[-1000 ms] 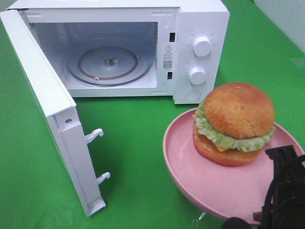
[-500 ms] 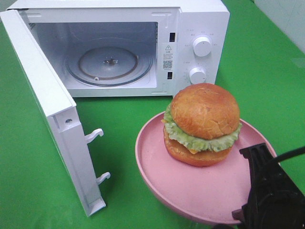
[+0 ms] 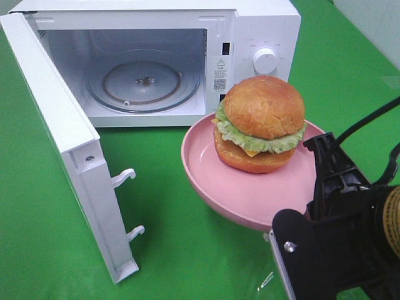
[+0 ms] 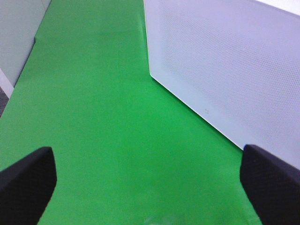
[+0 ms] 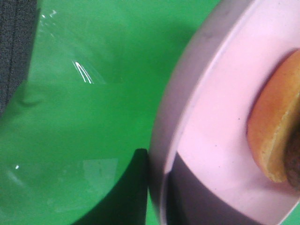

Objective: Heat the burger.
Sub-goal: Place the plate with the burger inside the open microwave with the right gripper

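The burger, with a brown bun and green lettuce, rides on a pink plate held up in the air just in front of the microwave's control panel. My right gripper is shut on the plate's right rim. In the right wrist view the plate's rim and the bun's edge fill the right half of the frame, and the right gripper pinches the rim. My left gripper is open over bare green cloth, with nothing between its fingertips. It does not show in the exterior view.
The white microwave stands at the back with its door swung wide to the left. Its glass turntable is bare. An upper knob shows above the burger. The door's meshed panel lies beside my left gripper.
The right gripper has carried the plate and burger left and back toward the microwave. The burger now covers the lower knob. The left gripper has not changed.
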Action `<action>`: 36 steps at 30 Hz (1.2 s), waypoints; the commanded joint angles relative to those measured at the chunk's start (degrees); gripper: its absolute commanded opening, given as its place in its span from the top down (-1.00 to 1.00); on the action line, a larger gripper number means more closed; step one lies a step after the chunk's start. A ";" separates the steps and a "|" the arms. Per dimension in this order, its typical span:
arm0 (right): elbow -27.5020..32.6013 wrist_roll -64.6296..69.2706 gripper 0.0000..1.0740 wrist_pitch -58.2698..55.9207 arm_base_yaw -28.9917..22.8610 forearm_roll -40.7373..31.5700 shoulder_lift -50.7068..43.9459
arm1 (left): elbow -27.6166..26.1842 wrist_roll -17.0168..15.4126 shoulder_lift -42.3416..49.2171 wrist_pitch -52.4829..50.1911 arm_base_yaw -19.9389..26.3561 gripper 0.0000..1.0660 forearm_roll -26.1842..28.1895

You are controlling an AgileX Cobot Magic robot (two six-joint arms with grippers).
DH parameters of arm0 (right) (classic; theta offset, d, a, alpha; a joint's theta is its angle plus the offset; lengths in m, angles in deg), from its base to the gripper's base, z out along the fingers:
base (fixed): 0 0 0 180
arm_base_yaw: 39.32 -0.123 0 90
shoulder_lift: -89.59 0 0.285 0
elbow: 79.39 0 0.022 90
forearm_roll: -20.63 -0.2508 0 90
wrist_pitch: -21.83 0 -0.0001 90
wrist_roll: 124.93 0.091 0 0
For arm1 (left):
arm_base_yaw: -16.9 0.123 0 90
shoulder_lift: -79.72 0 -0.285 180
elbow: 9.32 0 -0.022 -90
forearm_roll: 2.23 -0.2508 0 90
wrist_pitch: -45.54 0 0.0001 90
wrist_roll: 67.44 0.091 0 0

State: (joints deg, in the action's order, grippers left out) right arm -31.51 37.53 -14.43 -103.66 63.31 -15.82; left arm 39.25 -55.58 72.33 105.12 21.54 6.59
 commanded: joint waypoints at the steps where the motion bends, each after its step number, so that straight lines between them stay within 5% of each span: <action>1: -0.06 -3.61 0.92 3.04 2.86 3.09 -0.69 | 0.17 -0.23 1.26 0.00 0.00 -0.87 0.29; 9: -0.06 -11.97 0.91 10.20 10.31 0.63 -0.69 | 0.17 -0.23 1.26 0.00 0.00 -0.87 0.29; 22: -0.11 -38.39 1.00 17.36 20.34 -20.11 -0.69 | 0.17 -0.23 1.26 0.00 0.00 -0.87 0.29; 36: -0.11 -60.96 1.00 18.05 23.03 -35.75 -0.69 | 0.17 -0.23 1.26 0.00 0.00 -0.87 0.29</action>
State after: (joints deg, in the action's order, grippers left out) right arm -31.22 -20.85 -0.11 -80.74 28.71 -15.82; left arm 39.25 -55.58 72.33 105.12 21.54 6.59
